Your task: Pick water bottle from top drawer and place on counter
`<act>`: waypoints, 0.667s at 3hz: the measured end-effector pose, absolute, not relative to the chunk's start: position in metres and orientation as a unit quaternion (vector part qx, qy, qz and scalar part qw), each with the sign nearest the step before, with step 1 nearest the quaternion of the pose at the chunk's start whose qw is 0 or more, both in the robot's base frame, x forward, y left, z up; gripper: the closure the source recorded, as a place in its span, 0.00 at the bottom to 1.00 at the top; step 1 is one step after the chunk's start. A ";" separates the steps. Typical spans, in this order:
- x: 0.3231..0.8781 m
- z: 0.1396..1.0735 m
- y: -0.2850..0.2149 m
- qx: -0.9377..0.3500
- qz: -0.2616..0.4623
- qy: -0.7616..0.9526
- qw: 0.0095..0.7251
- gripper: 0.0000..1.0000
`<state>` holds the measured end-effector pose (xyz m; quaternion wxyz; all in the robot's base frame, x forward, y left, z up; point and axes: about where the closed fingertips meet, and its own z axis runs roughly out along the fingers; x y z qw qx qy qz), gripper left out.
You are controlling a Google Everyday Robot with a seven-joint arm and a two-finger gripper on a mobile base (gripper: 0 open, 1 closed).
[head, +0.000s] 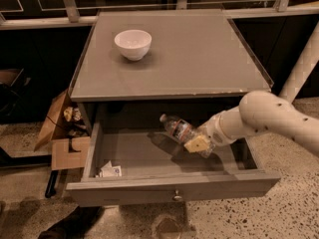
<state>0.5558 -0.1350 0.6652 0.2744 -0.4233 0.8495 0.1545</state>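
The top drawer [149, 194] stands pulled open below the counter [199, 54]. The water bottle [178, 128], clear with a red-and-blue label, is tilted with its cap toward the upper left and sits above the drawer floor, casting a shadow beneath it. My gripper [197, 143], on the white arm coming in from the right, is shut on the bottle's lower end inside the drawer's right half. The fingers are mostly hidden by the wrist and a yellowish pad.
A white bowl [133, 43] stands at the counter's back left. A crumpled white packet [110, 171] lies in the drawer's front left corner. An open cardboard box [62, 133] sits on the floor to the left. A white post [302, 66] rises at the right.
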 end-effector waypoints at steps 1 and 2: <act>0.582 0.712 -0.132 -0.500 0.162 0.802 0.283 1.00; 0.589 0.740 -0.138 -0.539 0.152 0.776 0.291 1.00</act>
